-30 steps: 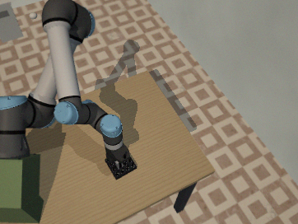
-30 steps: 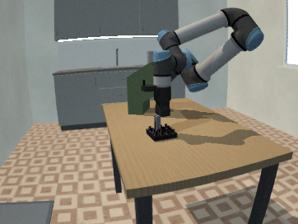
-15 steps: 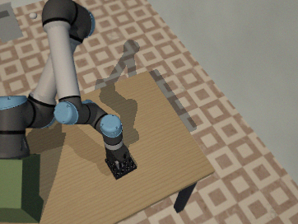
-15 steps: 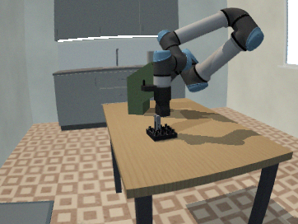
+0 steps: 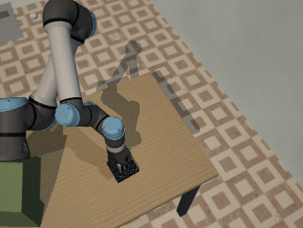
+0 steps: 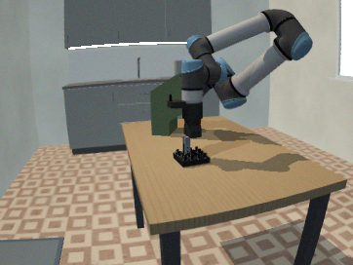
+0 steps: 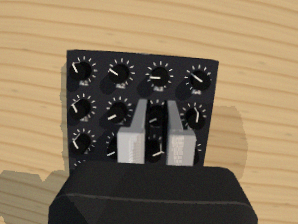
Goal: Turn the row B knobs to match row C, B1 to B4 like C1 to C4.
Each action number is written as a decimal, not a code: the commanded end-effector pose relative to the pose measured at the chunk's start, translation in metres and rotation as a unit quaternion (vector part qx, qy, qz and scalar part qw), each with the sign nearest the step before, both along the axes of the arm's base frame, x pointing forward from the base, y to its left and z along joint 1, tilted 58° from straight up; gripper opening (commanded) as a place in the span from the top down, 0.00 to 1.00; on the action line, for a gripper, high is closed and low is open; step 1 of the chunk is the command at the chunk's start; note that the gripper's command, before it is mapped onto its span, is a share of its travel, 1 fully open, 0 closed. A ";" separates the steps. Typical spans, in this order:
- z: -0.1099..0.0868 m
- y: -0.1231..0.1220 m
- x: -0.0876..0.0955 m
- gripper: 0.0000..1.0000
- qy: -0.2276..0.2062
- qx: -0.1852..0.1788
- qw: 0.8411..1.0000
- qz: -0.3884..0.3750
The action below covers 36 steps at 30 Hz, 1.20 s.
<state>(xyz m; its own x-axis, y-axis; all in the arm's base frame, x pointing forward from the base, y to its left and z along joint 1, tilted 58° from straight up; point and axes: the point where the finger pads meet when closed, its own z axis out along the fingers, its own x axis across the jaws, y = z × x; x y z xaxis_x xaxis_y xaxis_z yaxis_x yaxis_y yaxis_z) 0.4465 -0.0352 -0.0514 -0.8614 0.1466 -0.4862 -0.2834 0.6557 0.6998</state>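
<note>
your wrist view has the hand (image 7: 156,112) straddling a knob (image 7: 157,113) in the second visible row, third across, fingers pinched on its sides, so it's gripping that knob. the knob box (image 7: 100,63) runs under the hand, so its nearest row is hidden. the top view shows the knob box (image 5: 130,173) well in from the table (image 5: 167,138) front edge, but the marks are unreadable there.
</note>
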 end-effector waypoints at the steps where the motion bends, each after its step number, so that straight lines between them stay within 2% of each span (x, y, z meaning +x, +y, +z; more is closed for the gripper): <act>1: 0.000 -0.001 0.000 0.70 0.002 0.001 1.000 -0.002; 16: 0.000 -0.001 0.000 0.70 0.028 0.016 0.999 -0.020; 36: 0.000 -0.001 0.000 0.70 0.108 0.062 0.989 -0.077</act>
